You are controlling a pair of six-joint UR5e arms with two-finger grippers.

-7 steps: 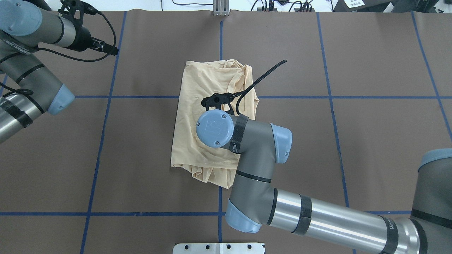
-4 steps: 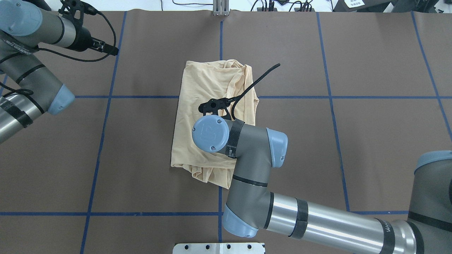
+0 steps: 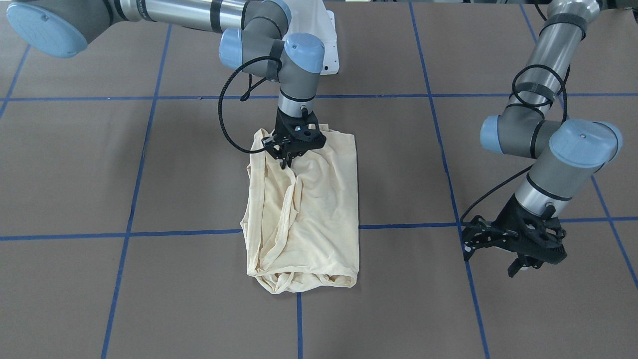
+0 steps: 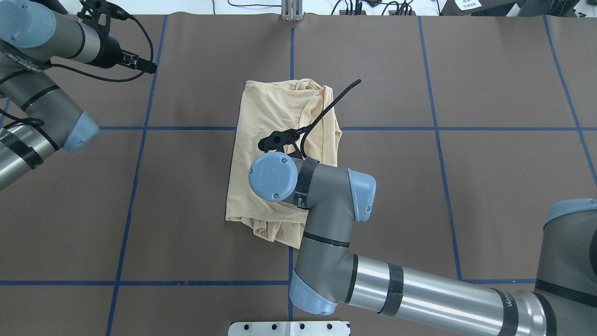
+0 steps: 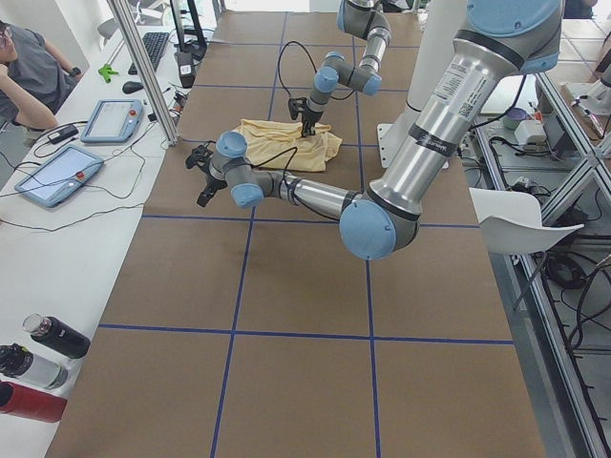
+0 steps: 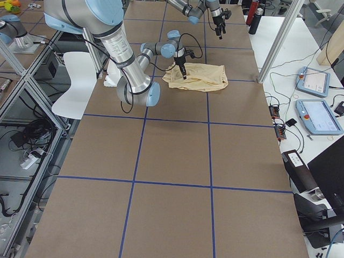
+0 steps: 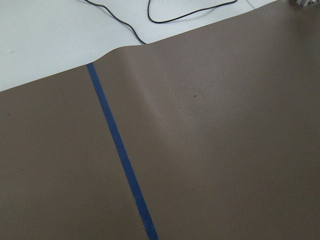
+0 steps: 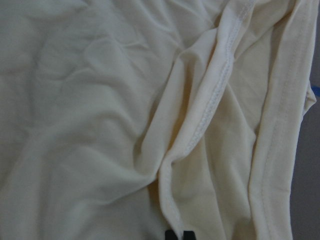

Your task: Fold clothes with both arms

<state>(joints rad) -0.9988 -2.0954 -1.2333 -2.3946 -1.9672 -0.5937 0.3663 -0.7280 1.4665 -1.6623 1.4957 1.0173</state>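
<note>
Brown table [image 3: 99, 164], cream T-shirt [image 3: 319, 214] folded at its middle. The right gripper [image 3: 285, 162] is down on the shirt's robot-side edge, fingers nearly together, pinching a fold. The left gripper [image 3: 491, 262] hangs well aside, fingers spread wide.

centre: T-shirt [image 3: 309, 209] heaped mid-counter [image 3: 75, 164].
robot-side end: blocked. The right end effector [image 3: 287, 160] is pinched on a fold, with the right arm [image 4: 326, 210] and its cable loop [image 3: 224, 114] overhead.
operator-side end: nothing above it, open on three sides.
left flank: left end effector [image 3: 491, 257] hovers with jaws apart, well clear of the cloth, bare counter between.
far edge: metal post [image 5: 143, 67].
</note>
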